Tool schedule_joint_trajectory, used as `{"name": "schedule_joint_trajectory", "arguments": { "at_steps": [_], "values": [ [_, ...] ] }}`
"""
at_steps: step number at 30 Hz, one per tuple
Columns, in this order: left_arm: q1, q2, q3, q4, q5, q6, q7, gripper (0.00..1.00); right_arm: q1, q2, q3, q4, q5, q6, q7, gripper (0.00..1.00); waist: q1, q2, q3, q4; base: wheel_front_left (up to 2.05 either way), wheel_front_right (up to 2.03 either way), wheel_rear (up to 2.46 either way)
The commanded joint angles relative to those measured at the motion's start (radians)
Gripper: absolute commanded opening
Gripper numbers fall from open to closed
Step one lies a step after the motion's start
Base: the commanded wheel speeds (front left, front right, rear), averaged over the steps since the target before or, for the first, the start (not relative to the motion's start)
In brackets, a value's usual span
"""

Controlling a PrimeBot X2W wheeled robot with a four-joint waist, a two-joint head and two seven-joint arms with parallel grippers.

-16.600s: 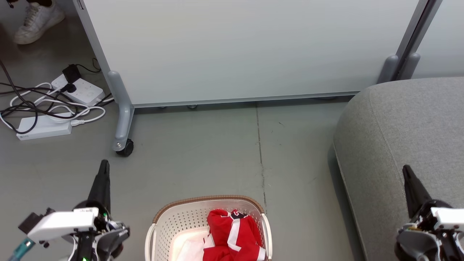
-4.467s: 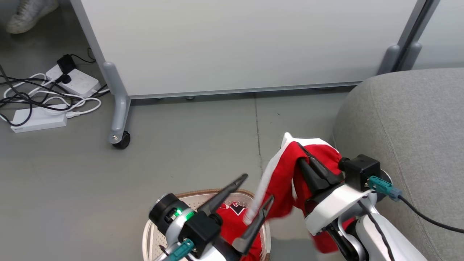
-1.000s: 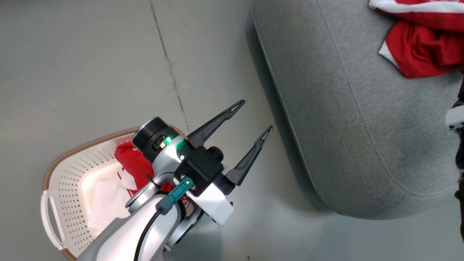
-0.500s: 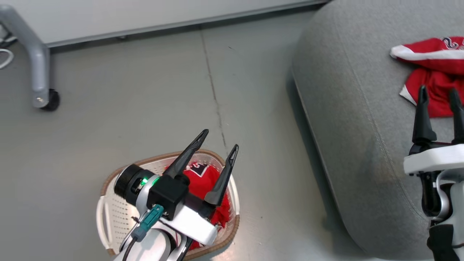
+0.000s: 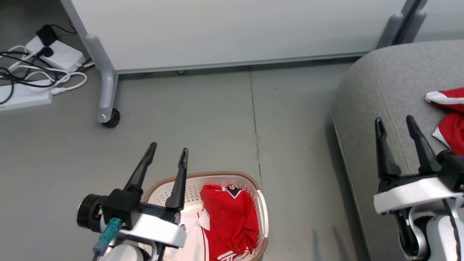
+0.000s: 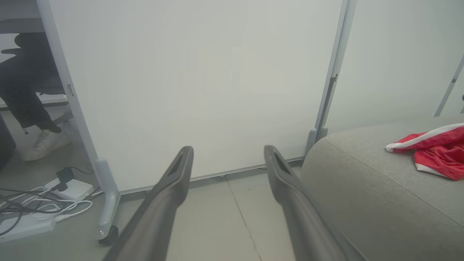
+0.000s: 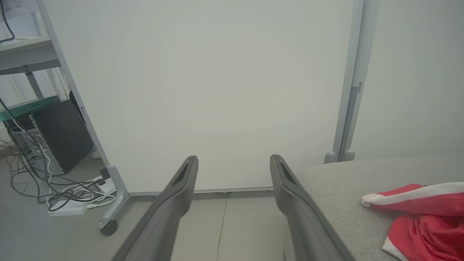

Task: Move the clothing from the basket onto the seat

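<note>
A red garment of the clothing (image 5: 229, 217) lies crumpled in the white basket (image 5: 262, 212) at the bottom centre of the head view. Another red piece with white trim (image 5: 449, 116) rests on the grey seat (image 5: 384, 83) at the right edge; it also shows in the left wrist view (image 6: 435, 150) and the right wrist view (image 7: 420, 214). My left gripper (image 5: 168, 150) hovers open and empty over the basket's left rim. My right gripper (image 5: 394, 121) stands open and empty above the seat, just left of the garment lying there.
A white partition panel (image 5: 232, 29) on grey legs with a castor (image 5: 110, 119) stands behind. Power strips and tangled cables (image 5: 36, 72) lie on the floor at the far left. A person's shoe (image 6: 43, 143) shows beyond the panel. Bare grey floor lies between basket and seat.
The head camera has swung back, so the whole picture has shifted. Both grippers now point straight up the view, side by side. The right gripper stays open, off the garment on the seat.
</note>
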Motion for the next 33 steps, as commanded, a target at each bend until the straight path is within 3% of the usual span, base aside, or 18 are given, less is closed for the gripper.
{"name": "schedule_joint_trajectory", "arguments": {
  "at_steps": [1,12,20,26,33],
  "values": [
    [0.020,0.010,0.022,-0.004,-0.013,0.014,-0.008,1.00,0.027,0.005,0.005,-0.019,-0.009,0.000,0.014,1.00,0.0000,0.0000,-0.027,0.021,0.00,0.00,0.00],
    [0.111,0.041,0.151,-0.026,-0.061,0.055,-0.023,1.00,0.110,0.028,0.013,-0.072,-0.029,0.000,0.050,1.00,0.0000,0.0000,-0.077,0.033,0.00,0.00,0.00],
    [0.202,0.014,0.256,-0.085,-0.059,0.053,-0.025,1.00,0.168,0.033,-0.017,-0.091,-0.038,0.000,0.071,1.00,0.0000,0.0000,-0.111,0.032,0.00,0.00,0.00],
    [0.249,-0.007,0.297,-0.124,-0.009,0.002,-0.026,1.00,0.207,0.035,-0.044,-0.113,-0.042,0.000,0.085,1.00,0.0000,0.0000,-0.124,0.032,0.00,0.00,0.00],
    [0.272,0.009,0.262,-0.083,0.071,-0.050,-0.026,1.00,0.247,0.035,-0.044,-0.134,-0.029,0.000,0.096,1.00,0.0000,0.0000,-0.134,0.027,0.00,0.00,0.00]
  ]
}}
